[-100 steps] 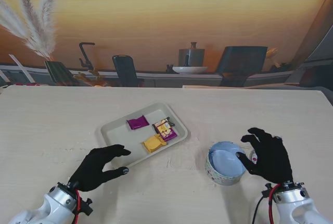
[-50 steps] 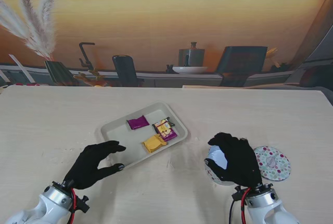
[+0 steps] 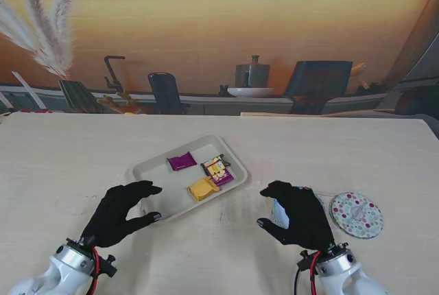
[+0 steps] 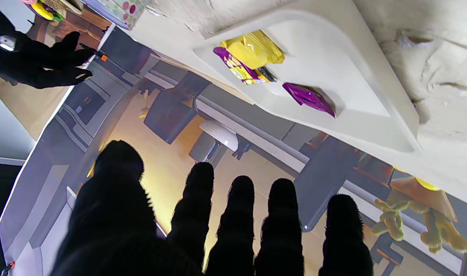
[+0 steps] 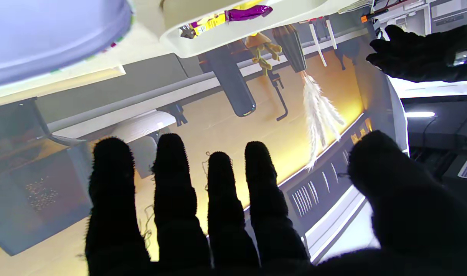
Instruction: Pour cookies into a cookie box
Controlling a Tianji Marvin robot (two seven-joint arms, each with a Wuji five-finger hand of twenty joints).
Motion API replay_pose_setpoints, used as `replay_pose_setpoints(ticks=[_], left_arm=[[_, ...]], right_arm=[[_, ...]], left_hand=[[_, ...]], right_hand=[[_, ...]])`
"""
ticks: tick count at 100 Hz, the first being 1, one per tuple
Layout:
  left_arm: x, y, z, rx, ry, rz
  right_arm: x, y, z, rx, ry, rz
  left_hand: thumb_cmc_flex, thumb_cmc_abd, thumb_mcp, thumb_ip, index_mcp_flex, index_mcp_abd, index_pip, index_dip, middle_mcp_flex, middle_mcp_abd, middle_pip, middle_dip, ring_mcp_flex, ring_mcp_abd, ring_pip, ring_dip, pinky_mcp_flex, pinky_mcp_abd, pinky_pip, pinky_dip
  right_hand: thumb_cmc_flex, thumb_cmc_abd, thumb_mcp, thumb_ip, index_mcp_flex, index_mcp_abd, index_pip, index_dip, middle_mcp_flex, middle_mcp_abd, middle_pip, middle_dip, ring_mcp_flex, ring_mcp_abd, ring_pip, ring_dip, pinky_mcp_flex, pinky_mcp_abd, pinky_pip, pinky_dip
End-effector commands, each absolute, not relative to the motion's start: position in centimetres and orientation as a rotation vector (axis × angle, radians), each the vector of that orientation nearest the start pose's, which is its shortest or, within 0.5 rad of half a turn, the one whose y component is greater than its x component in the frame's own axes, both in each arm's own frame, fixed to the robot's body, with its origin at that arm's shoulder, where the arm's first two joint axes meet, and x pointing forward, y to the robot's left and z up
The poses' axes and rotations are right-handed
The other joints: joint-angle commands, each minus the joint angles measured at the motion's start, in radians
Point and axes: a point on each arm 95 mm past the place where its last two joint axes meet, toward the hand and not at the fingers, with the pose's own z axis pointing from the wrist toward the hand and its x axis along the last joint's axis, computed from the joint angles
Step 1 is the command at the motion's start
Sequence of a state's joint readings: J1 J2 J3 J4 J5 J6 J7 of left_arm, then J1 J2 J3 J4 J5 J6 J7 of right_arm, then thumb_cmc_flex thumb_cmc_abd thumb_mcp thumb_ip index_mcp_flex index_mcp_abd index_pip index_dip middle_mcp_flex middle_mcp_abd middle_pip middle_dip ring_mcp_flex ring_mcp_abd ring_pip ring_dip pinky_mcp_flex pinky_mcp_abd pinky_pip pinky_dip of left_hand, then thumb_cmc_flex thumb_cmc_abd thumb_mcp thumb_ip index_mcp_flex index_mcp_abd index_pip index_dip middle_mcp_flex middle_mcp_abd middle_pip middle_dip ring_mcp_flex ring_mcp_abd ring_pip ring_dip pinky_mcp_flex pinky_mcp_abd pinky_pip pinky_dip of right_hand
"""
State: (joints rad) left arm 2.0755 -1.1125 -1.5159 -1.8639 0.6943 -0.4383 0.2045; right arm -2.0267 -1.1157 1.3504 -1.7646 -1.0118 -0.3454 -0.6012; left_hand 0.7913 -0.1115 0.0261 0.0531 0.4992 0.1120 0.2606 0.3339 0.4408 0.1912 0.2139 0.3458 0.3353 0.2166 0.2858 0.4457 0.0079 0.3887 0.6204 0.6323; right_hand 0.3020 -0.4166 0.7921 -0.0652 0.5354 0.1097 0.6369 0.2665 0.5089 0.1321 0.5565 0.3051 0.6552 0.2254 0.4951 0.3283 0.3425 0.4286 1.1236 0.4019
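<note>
On near edge of table: right hand point(image 3: 300, 214) spread, fingers apart, holding nothing, hovering over cookie box point(image 3: 280, 212), which it mostly hides. Dotted lid point(image 3: 356, 215) flat just right of box. Left hand point(image 3: 121, 213) also spread and empty, by near-left corner of tray point(image 3: 156, 171). Tray holds purple packet point(image 3: 182, 161), yellow packet point(image 3: 203, 189), mixed packet point(image 3: 218, 169).
</note>
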Motion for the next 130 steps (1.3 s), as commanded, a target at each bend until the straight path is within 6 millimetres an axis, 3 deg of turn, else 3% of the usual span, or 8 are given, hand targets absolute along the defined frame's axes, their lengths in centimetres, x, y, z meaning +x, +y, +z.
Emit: replay_pose_setpoints(ticks=[1, 24, 61, 90, 130], left_arm=[[27.4, 3.7, -31.7, -1.371, 1.23, -2.011], [29.8, 4.8, -30.1, -1.342, 1.234, -1.957], [36.0, 6.2, -28.4, -1.44, 1.143, -1.862], [40.7, 6.3, -29.5, -1.537, 1.124, -1.703], [43.6, 5.7, -31.1, -1.626, 1.228, -1.448]], right_arm=[[26.0, 0.3, -33.3, 1.048, 1.147, 2.012], [26.1, 0.7, -32.8, 1.011, 1.129, 2.036], [26.1, 0.5, -32.6, 1.002, 1.109, 2.042], [25.9, 0.4, -32.5, 0.995, 1.098, 2.046], [25.6, 0.4, -32.3, 0.98, 1.089, 2.046]], left_hand=[[0.0, -0.008, -0.008, 0.015, -0.037, 0.003, -0.026, -0.01, -0.031, -0.015, -0.011, 0.002, -0.033, -0.033, -0.022, -0.014, -0.012, -0.012, -0.021, -0.017], [-0.002, -0.032, 0.0, 0.018, -0.053, 0.002, -0.024, -0.01, -0.038, -0.022, 0.001, 0.011, -0.023, -0.037, -0.012, -0.003, -0.004, -0.014, -0.016, -0.003], [0.003, -0.092, 0.025, 0.021, -0.093, 0.005, -0.017, -0.004, -0.052, -0.035, 0.019, 0.033, -0.01, -0.039, 0.031, 0.046, 0.001, -0.022, 0.014, 0.041], [0.002, -0.176, 0.09, 0.018, -0.129, 0.02, -0.014, -0.002, -0.078, -0.041, 0.038, 0.057, -0.015, -0.038, 0.072, 0.1, 0.004, -0.03, 0.063, 0.089], [-0.038, -0.198, 0.146, -0.004, -0.127, 0.033, -0.001, 0.001, -0.07, -0.039, 0.062, 0.079, 0.0, -0.029, 0.116, 0.137, 0.012, -0.023, 0.125, 0.11]], right_hand=[[-0.029, 0.013, -0.005, 0.013, -0.015, -0.033, -0.001, -0.008, -0.014, -0.014, -0.007, -0.003, -0.007, 0.009, 0.0, -0.008, -0.007, 0.021, 0.006, 0.003], [-0.032, 0.01, 0.007, 0.013, -0.001, -0.04, 0.012, -0.001, 0.011, -0.013, 0.007, 0.003, 0.009, 0.013, 0.023, 0.003, 0.003, 0.025, 0.022, 0.018], [-0.035, 0.009, 0.017, 0.011, 0.011, -0.045, 0.018, 0.005, 0.026, -0.013, 0.012, 0.006, 0.017, 0.017, 0.038, 0.009, 0.005, 0.028, 0.027, 0.03], [-0.036, 0.009, 0.019, 0.011, 0.018, -0.047, 0.018, 0.008, 0.043, -0.01, 0.013, 0.006, 0.022, 0.019, 0.042, 0.01, 0.006, 0.031, 0.026, 0.037], [-0.036, 0.009, 0.021, 0.011, 0.036, -0.05, 0.016, 0.011, 0.074, -0.01, 0.014, 0.007, 0.034, 0.022, 0.047, 0.011, 0.01, 0.032, 0.026, 0.042]])
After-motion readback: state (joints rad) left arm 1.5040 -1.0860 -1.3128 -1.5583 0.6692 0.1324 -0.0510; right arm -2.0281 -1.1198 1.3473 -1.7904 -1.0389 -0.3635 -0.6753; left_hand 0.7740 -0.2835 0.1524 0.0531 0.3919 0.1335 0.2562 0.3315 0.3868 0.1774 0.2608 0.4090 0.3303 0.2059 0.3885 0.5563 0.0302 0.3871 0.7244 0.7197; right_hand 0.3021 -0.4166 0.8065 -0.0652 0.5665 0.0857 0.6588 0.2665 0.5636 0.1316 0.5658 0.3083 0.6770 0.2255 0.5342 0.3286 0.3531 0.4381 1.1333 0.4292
